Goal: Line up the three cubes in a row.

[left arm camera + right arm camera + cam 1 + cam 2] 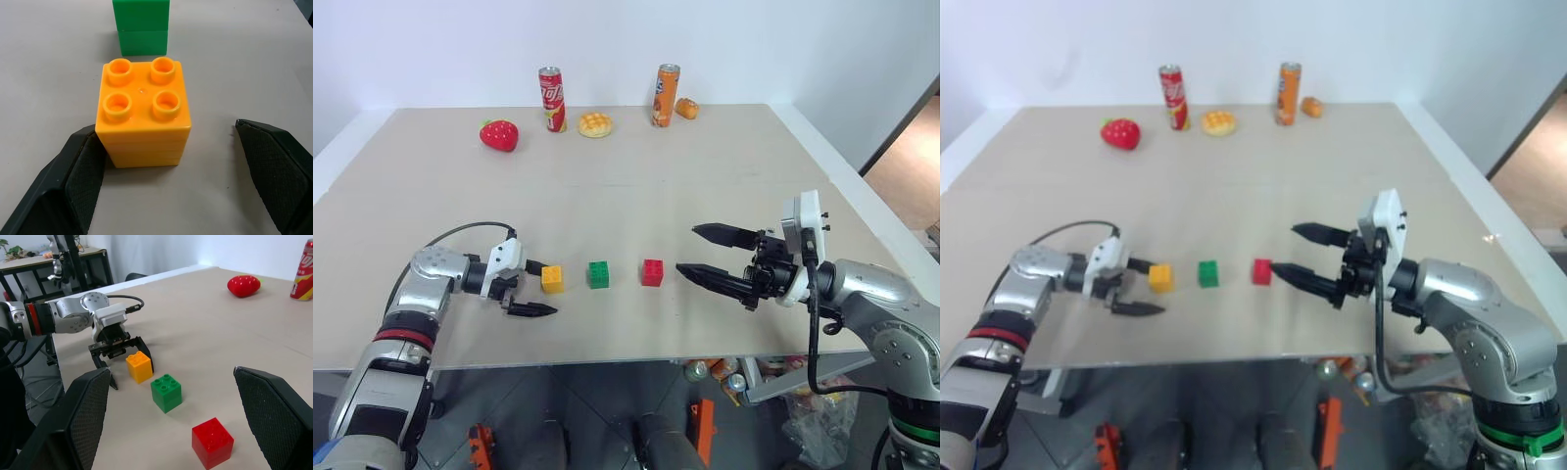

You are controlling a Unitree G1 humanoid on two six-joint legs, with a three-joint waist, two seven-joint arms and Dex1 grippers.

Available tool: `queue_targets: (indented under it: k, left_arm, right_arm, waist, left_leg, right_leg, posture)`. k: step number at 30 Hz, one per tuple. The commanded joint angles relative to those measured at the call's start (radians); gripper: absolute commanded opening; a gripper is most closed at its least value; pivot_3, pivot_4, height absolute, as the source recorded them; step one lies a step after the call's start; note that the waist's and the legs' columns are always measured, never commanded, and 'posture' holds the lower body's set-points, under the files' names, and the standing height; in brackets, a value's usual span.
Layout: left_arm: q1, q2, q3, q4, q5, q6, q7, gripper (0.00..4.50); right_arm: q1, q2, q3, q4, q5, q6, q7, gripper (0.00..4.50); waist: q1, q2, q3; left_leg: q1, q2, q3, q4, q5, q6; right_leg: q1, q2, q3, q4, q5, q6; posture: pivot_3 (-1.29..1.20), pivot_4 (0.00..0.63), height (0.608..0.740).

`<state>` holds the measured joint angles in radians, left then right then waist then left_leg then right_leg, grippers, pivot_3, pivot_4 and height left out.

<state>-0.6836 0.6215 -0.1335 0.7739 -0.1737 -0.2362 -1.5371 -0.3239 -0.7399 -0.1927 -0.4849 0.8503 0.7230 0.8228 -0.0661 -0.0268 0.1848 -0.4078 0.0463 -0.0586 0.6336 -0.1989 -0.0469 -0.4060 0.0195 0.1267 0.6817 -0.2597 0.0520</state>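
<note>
Three cubes stand in a row near the table's front edge: yellow-orange [552,279], green [598,274] and red [652,272]. My left gripper [536,288] is open around the yellow-orange cube [143,115]. In the left wrist view one finger [73,181] touches the cube's side and the other finger [274,171] stands well apart from it. The green cube [142,27] sits just beyond. My right gripper [687,250] hovers open just right of the red cube, holding nothing. The right wrist view shows the same row: yellow-orange [139,366], green [166,391], red [212,441].
Along the far side of the table [724,176] stand a toy strawberry [499,134], a red can [552,98], a round bun [595,124], an orange can [666,95] and a small orange item [686,108]. The cubes sit close to the front edge.
</note>
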Motion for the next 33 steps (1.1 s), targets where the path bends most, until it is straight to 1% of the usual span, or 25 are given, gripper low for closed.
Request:
queue_targets:
  k: [1,5,9,11,16,18,20,23,25,27,29,31,33]
  left_arm:
    - [0.021,0.063,0.012,0.045,0.052,-0.007,0.043,4.26]
    - [0.040,0.093,0.037,0.032,0.028,0.017,0.048,4.26]
    - [0.110,0.142,0.070,-0.057,-0.015,0.078,0.020,4.26]
    - [0.147,0.176,0.084,-0.101,-0.027,0.133,0.028,4.26]
    - [0.200,0.252,0.138,-0.141,-0.057,0.248,0.055,4.26]
    - [0.210,0.268,0.174,-0.168,-0.098,0.323,0.067,4.26]
    - [0.212,0.276,0.218,-0.216,-0.157,0.435,0.087,4.26]
    - [0.247,0.315,0.280,-0.336,-0.259,0.653,0.090,4.26]
    - [0.291,0.341,0.317,-0.411,-0.299,0.721,0.091,4.26]
    - [0.286,0.331,0.382,-0.434,-0.339,0.772,0.158,4.26]
    - [0.228,0.294,0.460,-0.419,-0.382,0.818,0.276,4.26]
    - [0.194,0.242,0.522,-0.442,-0.382,0.797,0.430,4.26]
    - [0.179,0.173,0.576,-0.489,-0.357,0.790,0.635,4.26]
  right_arm:
    - [-0.030,-0.012,-0.004,0.000,0.018,-0.001,0.018,4.16]
    - [-0.051,-0.014,0.009,0.014,0.011,-0.002,0.038,4.16]
    - [-0.073,-0.021,0.022,0.029,0.007,-0.001,0.056,4.16]
    - [-0.081,-0.024,0.027,0.039,0.005,-0.002,0.065,4.16]
    - [-0.103,-0.025,0.047,0.061,-0.007,-0.005,0.085,4.16]
    - [-0.112,-0.025,0.056,0.069,-0.011,-0.006,0.096,4.16]
    - [-0.121,-0.024,0.066,0.083,-0.019,-0.010,0.106,4.16]
    - [-0.137,-0.023,0.082,0.101,-0.028,-0.014,0.122,4.16]
    - [-0.145,-0.021,0.088,0.111,-0.035,-0.016,0.132,4.16]
    - [-0.151,-0.021,0.093,0.120,-0.041,-0.018,0.142,4.16]
    - [-0.156,-0.019,0.098,0.129,-0.048,-0.021,0.147,4.16]
    - [-0.158,-0.012,0.102,0.135,-0.059,-0.028,0.145,4.16]
    - [-0.153,0.001,0.104,0.141,-0.080,-0.038,0.117,4.16]
  waist:
    - [-0.008,0.000,0.000]
    - [-0.021,0.000,0.000]
    - [-0.038,0.000,0.000]
    - [-0.045,0.000,0.000]
    - [-0.048,0.000,0.000]
    - [-0.050,0.000,0.000]
    - [-0.050,0.000,0.000]
    - [-0.048,0.000,0.000]
    - [-0.044,0.000,0.000]
    - [-0.037,0.000,0.000]
    - [-0.028,0.001,0.001]
    - [-0.019,0.000,0.001]
    - [-0.011,0.000,0.001]
  left_leg:
    - [0.000,0.000,0.000,0.000,0.000,0.000]
    - [0.001,0.001,0.000,-0.001,0.000,0.000]
    - [0.001,0.004,0.000,-0.002,0.000,0.001]
    - [0.002,0.007,0.001,-0.004,0.000,0.001]
    - [0.005,0.011,0.001,-0.014,0.000,0.001]
    - [0.005,0.014,0.001,-0.016,0.000,0.001]
    - [0.002,0.015,0.001,-0.017,0.000,0.001]
    - [-0.004,0.016,0.000,-0.017,0.000,0.001]
    - [-0.008,0.016,0.000,-0.017,0.000,0.001]
    - [-0.009,0.016,0.000,-0.016,0.000,0.001]
    - [-0.009,0.016,0.000,-0.016,-0.001,0.000]
    - [-0.011,0.016,-0.001,-0.015,0.000,0.000]
    - [-0.011,0.016,-0.002,-0.013,0.000,0.000]
  right_leg:
    - [0.000,0.000,0.000,0.000,0.000,0.000]
    - [0.000,0.001,0.000,0.000,0.001,-0.001]
    - [-0.001,0.005,0.001,0.000,0.002,-0.003]
    - [-0.002,0.008,0.002,0.000,0.002,-0.005]
    - [-0.005,0.013,0.002,0.001,0.001,-0.007]
    - [-0.007,0.016,0.002,0.001,0.000,-0.008]
    - [-0.010,0.018,0.002,0.002,-0.001,-0.010]
    - [-0.016,0.019,0.001,0.004,-0.001,-0.011]
    - [-0.019,0.019,0.001,0.004,-0.001,-0.010]
    - [-0.019,0.018,0.001,0.003,-0.002,-0.009]
    - [-0.019,0.017,0.000,0.003,-0.003,-0.009]
    - [-0.019,0.017,-0.003,0.003,-0.003,-0.009]
    - [-0.019,0.017,-0.003,0.003,-0.001,-0.009]
  posture:
    - [0.00,0.150,0.740]
    - [0.00,0.150,0.740]
    - [0.00,0.150,0.740]
    - [0.00,0.150,0.740]
    - [0.00,0.150,0.740]
    - [0.00,0.150,0.740]
    - [0.00,0.150,0.740]
    - [0.00,0.150,0.740]
    - [0.00,0.150,0.740]
    - [0.00,0.150,0.740]
    - [0.00,0.150,0.740]
    - [0.00,0.150,0.740]
    - [0.00,0.150,0.740]
